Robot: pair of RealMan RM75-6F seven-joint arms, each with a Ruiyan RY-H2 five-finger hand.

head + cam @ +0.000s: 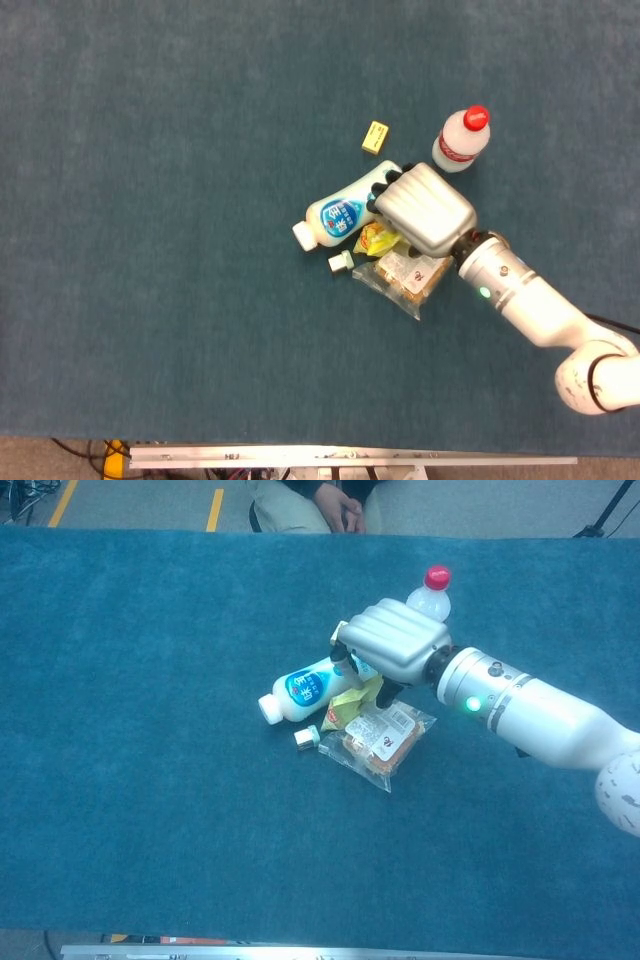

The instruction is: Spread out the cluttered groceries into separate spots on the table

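My right hand (420,205) (392,645) is down on the pile, knuckles up. Its fingers curl over the yellow-green packet (378,238) (348,707), which is crumpled between fingers and thumb. The fingertips also touch the base of the white bottle with a blue label (340,213) (305,685), which lies on its side. A clear snack bag (405,275) (378,738) lies just under the wrist, touching the packet. A small white-green cube (341,262) (306,737) sits beside the bag. My left hand is in neither view.
An upright bottle with a red cap (462,140) (430,593) stands close behind the hand. A small yellow box (375,137) lies apart, beyond the white bottle. Blue cloth (150,250) covers the whole table. A seated person (335,502) is at the far edge.
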